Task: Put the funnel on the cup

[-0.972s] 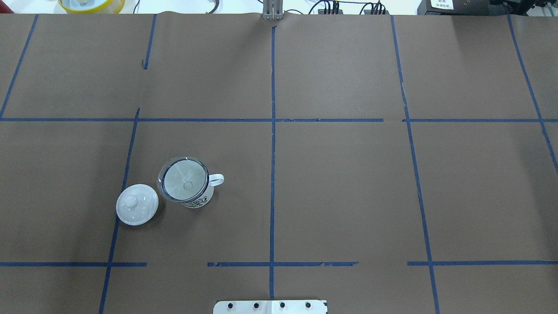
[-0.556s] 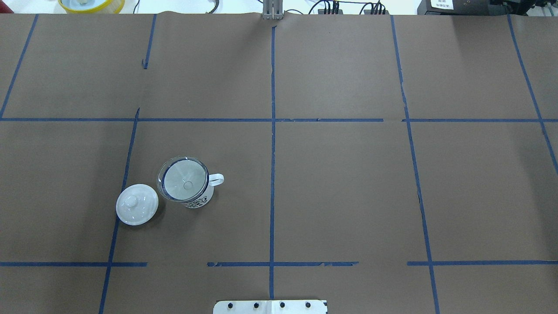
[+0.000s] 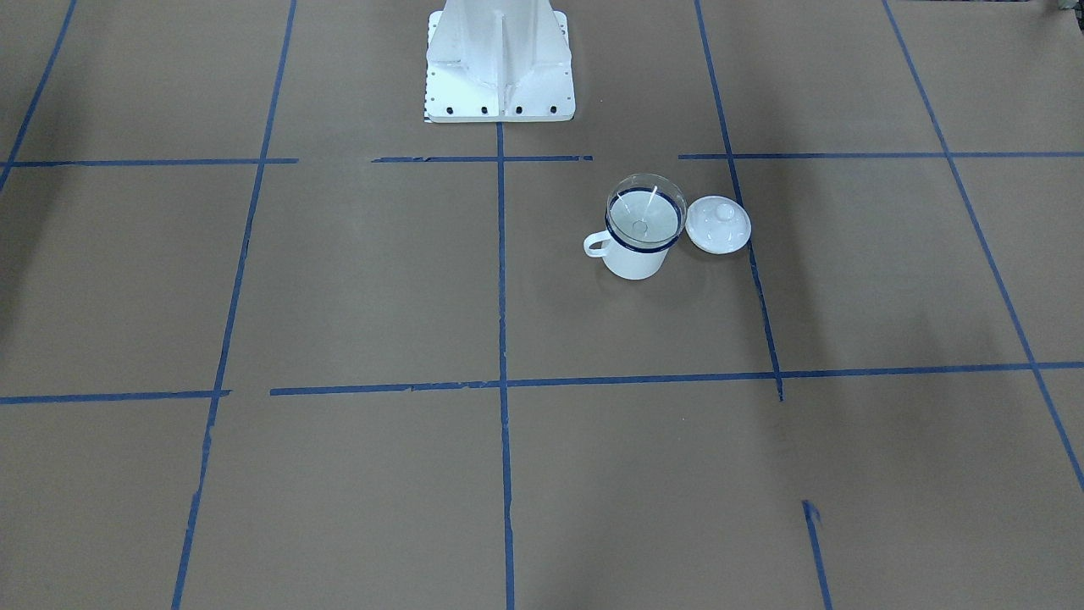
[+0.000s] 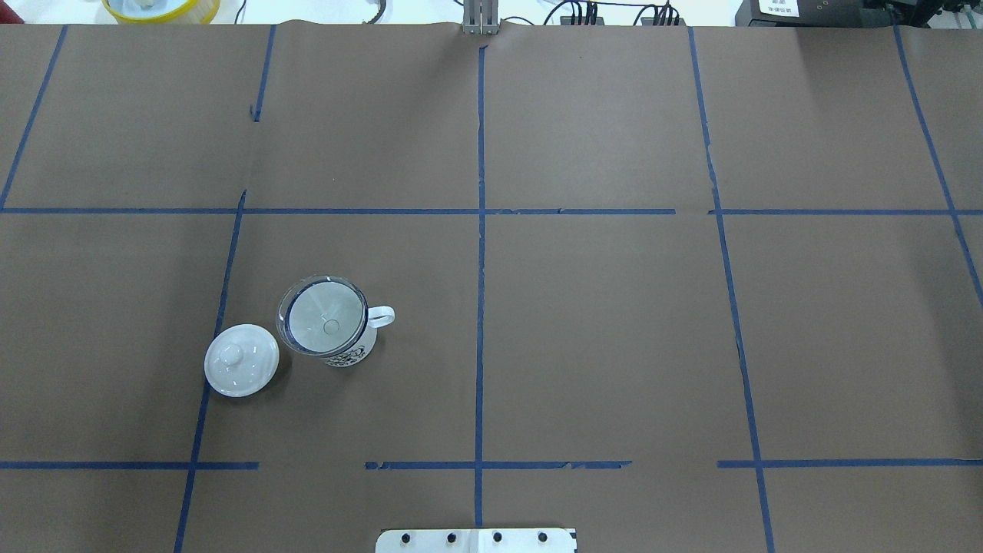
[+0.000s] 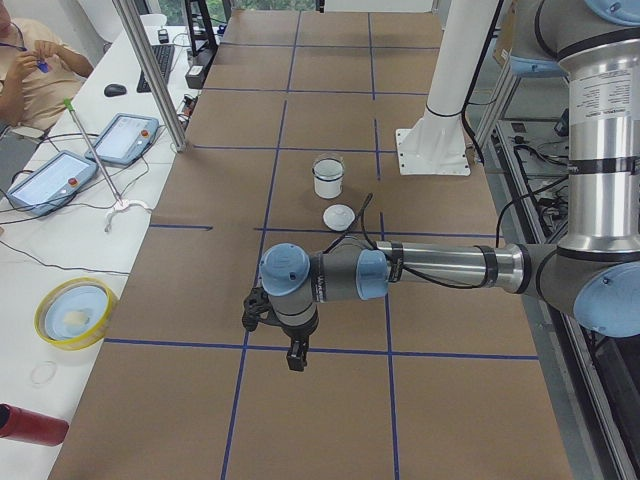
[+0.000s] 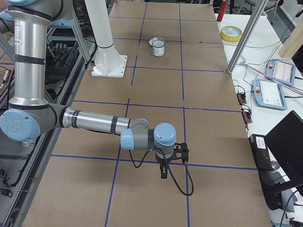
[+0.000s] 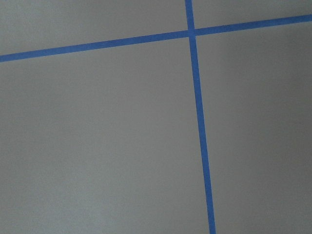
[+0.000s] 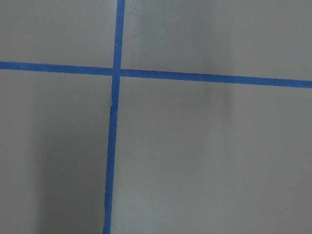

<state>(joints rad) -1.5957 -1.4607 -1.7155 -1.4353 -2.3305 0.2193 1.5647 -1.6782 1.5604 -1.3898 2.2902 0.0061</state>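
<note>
Table (image 4: 614,346) under brown paper, ruled into large rectangles by blue tape lines (image 4: 481,307), torn or broken in a few places. On the paper, in the robot's left half: white enamel mug (image 4: 352,355), upright, loop handle toward the centre line, dark print on the side facing the robot. Just beside it, on the outer side: round white knobbed lid (image 4: 241,360), knob up, outer edge over a tape line. At the robot's edge, astride the centre line: white bolted base plate (image 4: 476,541) of the pedestal.
</note>
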